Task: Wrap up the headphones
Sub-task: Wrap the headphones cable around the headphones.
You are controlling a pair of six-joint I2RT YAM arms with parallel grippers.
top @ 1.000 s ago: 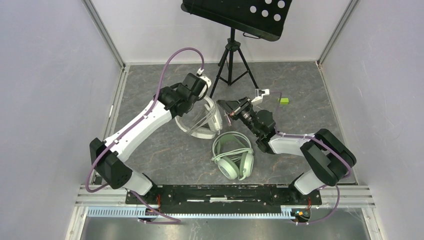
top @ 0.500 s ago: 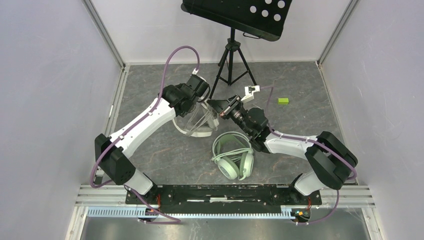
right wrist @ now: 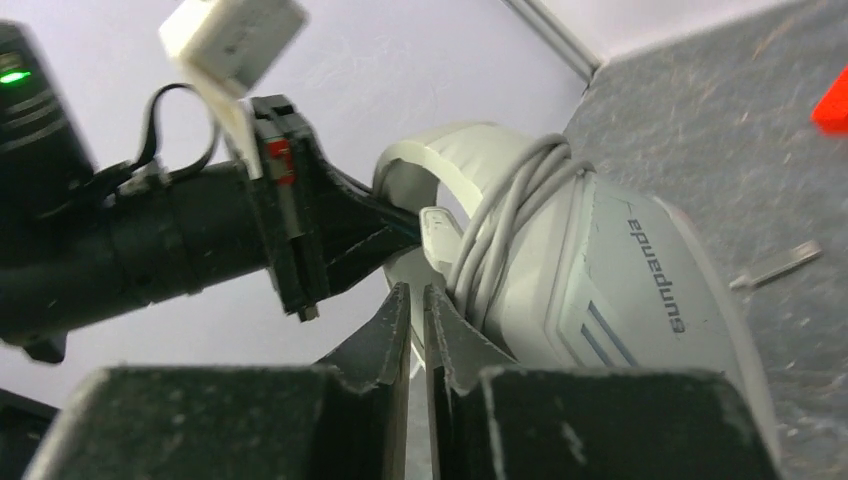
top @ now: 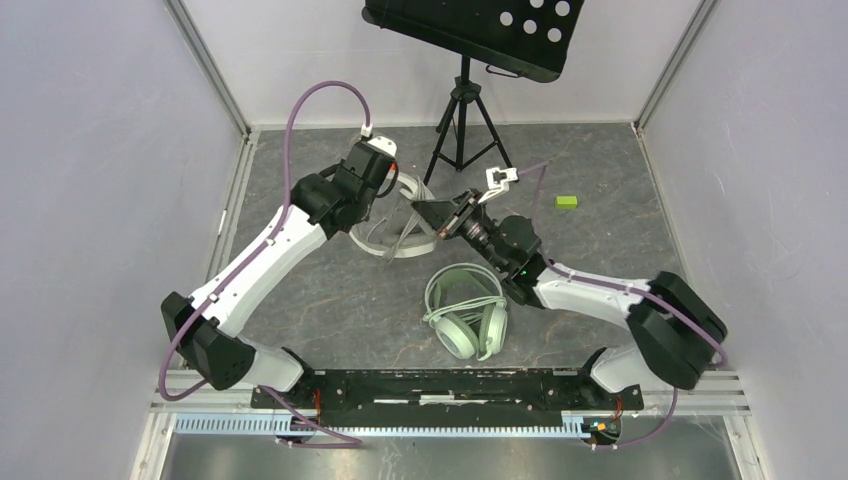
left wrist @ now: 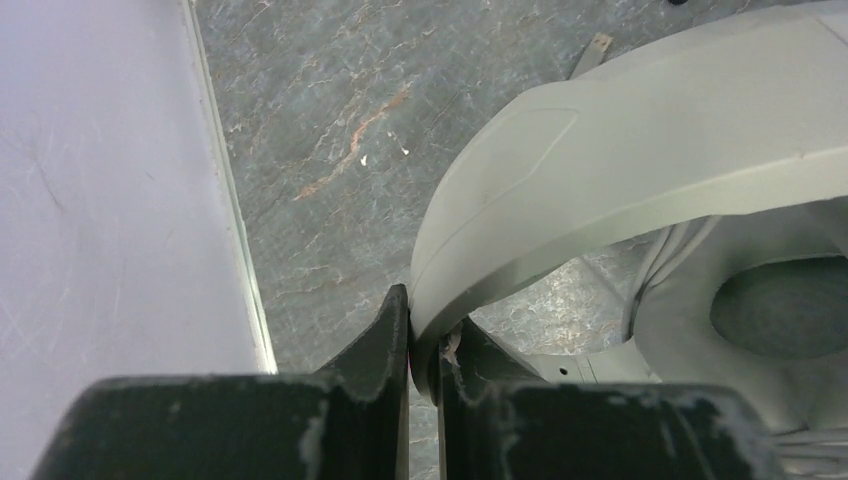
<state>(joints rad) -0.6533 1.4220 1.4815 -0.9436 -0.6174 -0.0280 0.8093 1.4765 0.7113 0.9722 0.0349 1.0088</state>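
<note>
My left gripper point(top: 390, 197) is shut on the headband point(left wrist: 620, 170) of the white-grey headphones point(top: 386, 246) and holds them tilted well above the floor, left of centre. In the left wrist view its jaws point(left wrist: 425, 335) pinch the band's edge. My right gripper point(top: 421, 212) is right beside these headphones, nearly shut with nothing between its jaws. Several turns of their thin pale cable point(right wrist: 510, 215) lie around the band above the chevron-marked earcup point(right wrist: 640, 290), just past my right fingertips point(right wrist: 417, 290). The mint-green headphones point(top: 465, 310) lie flat on the floor nearer the bases, untouched.
A black tripod music stand point(top: 462, 110) stands just behind both grippers. A small green block point(top: 567, 201) lies on the floor at the right, and a red object point(right wrist: 830, 105) shows at the right wrist view's edge. Pale walls close in on three sides.
The left gripper barely moved, and the white-grey headphones stayed in about the same place. The right gripper moved slightly leftward, staying at the headphones. The mint-green headphones have not moved.
</note>
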